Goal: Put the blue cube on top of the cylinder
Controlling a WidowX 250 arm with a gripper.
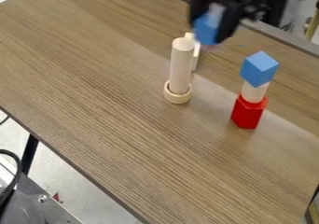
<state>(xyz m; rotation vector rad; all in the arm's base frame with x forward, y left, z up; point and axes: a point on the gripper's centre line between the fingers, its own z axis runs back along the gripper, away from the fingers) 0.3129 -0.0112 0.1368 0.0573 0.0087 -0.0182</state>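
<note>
1. Camera view, claw: the claw point(210, 31) is hanging over the far part of the table point(112, 101), toward the upper right. Blurred, but its fingers are standing apart by the width of a blue cube point(204, 31) and closing on its sides — a held load.
2. Camera view, blue cube: it is sitting low between the fingers, its lower part poking out beneath. In the view it is showing up and to the right of the cylinder's top; whether it is hanging directly over any part of the cylinder, I cannot tell.
3. Camera view, cylinder: the tall, cream cylinder point(181, 66) is standing upright, its foot inside a pale ring point(177, 98) on the table. Nothing is resting on its top.
4. Camera view, white piece: a narrow white piece point(197, 55) is showing behind the cylinder, partly hidden by it.
5. Camera view, stack: to the right of the cylinder, well apart, a red block point(247, 114) is sitting on the table. A short cylinder point(254, 92) is standing on the block, and a second cube point(259, 69), also blue, is resting on top, turned cornerwise.
6. Camera view, surroundings: a black leg point(29, 154) is showing past the table's near left edge — and a black cable point(14, 181) is curving at the left border, above a grey metal part point(40, 211).
</note>
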